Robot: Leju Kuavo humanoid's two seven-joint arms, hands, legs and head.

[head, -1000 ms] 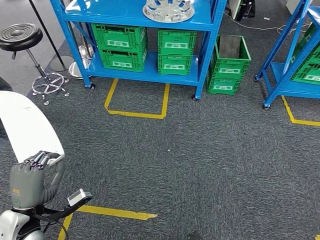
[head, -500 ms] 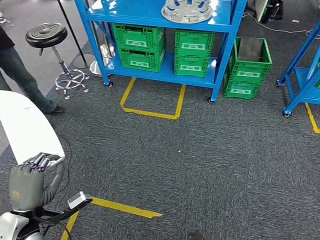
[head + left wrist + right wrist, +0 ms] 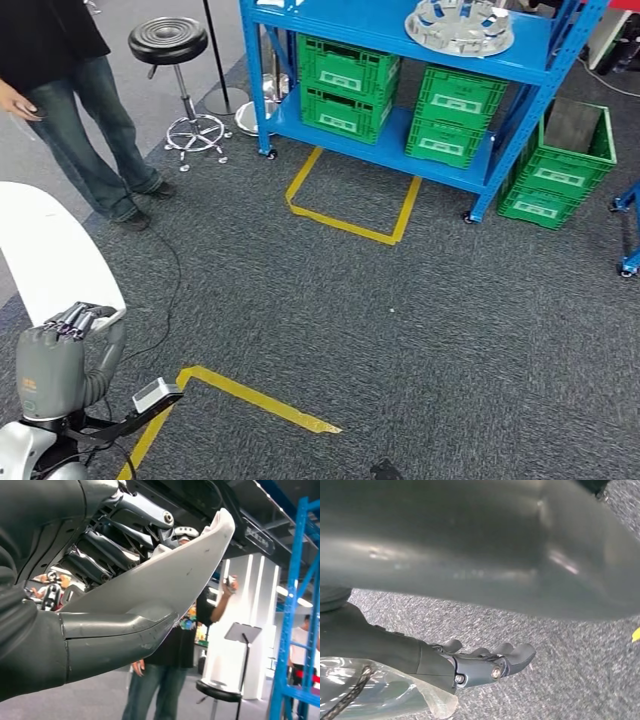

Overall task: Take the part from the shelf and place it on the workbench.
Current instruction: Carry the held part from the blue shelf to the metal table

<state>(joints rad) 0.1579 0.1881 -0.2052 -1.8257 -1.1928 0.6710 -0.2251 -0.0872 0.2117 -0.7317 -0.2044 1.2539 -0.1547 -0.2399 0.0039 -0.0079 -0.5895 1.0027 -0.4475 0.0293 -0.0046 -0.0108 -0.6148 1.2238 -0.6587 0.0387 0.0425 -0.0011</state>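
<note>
The part is a long white curved panel [image 3: 45, 255] at the lower left of the head view. My left hand [image 3: 56, 360] grips its near end from below, fingers curled over the edge. In the left wrist view the white panel [image 3: 170, 580] lies clamped between the thick grey thumb [image 3: 113, 640] and the darker fingers [image 3: 113, 545]. My right hand [image 3: 478, 662] hangs over the carpet with its fingers stretched out and holds nothing.
A blue shelf [image 3: 392, 150] with green crates [image 3: 347, 75] and a silver disc [image 3: 459, 25] stands ahead to the right. A person [image 3: 68, 90] stands at the far left beside a black stool [image 3: 167, 42]. Yellow tape [image 3: 256, 398] and a cable [image 3: 170, 290] lie on the carpet.
The camera has turned left, so the shelf and crates have shifted right in the picture and a person has come into view. My left hand still holds the panel the same way.
</note>
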